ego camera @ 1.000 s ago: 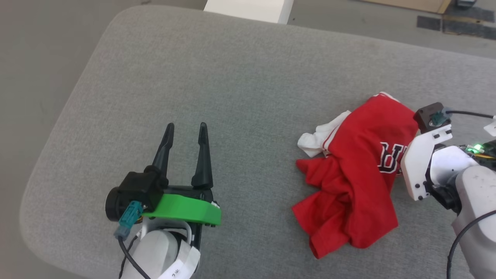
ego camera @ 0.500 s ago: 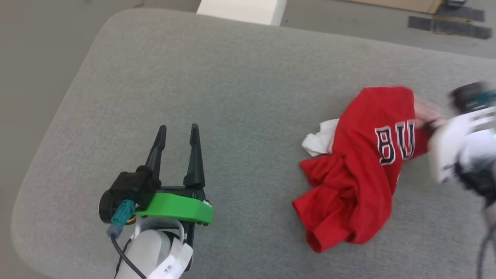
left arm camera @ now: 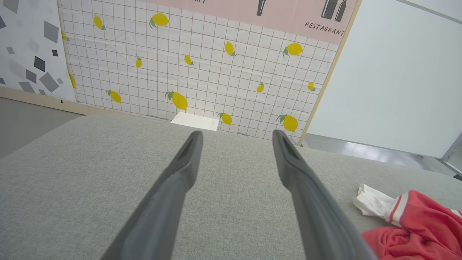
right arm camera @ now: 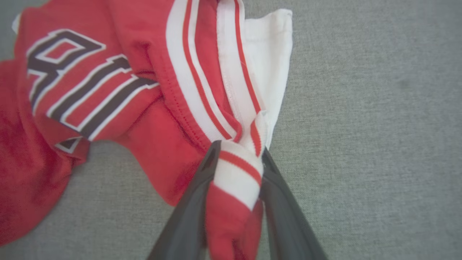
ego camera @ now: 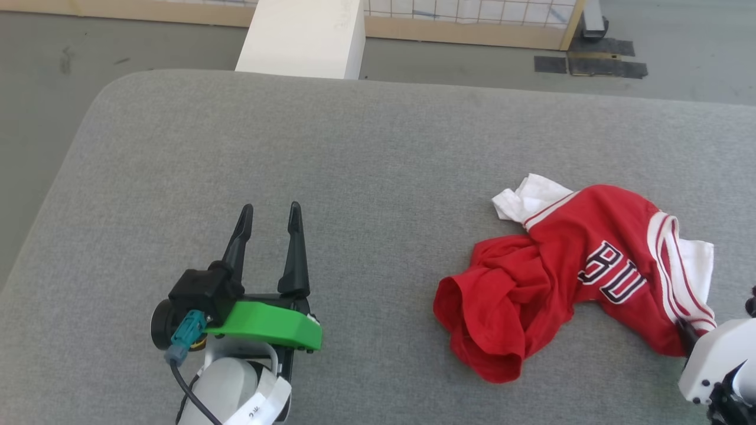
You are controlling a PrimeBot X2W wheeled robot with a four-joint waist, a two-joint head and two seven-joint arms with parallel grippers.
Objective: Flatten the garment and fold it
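left gripper [ego camera: 270,206]: two long black fingers [ego camera: 294,248], broad at the base and tapering to thin tips. Up close they are matte dark grey, each with a shallow groove on its inner face.
bracket [ego camera: 269,323]: bright green plastic, curved, with a rounded edge.
camera housing [ego camera: 201,288]: black and blocky, with a round barrel at the low end.
connector [ego camera: 188,333]: teal plug with a grey tail.
cable [ego camera: 191,386]: thin, black, running off the plug.
left forearm [ego camera: 227,389]: smooth white shell.
label [ego camera: 266,406]: white strip with black print, too small to read.
right gripper [right arm camera: 240,146]: the same dark grey tapered fingers.
wrist plate [ego camera: 709,360]: white with rounded corners and small dark screws along the lower edge.
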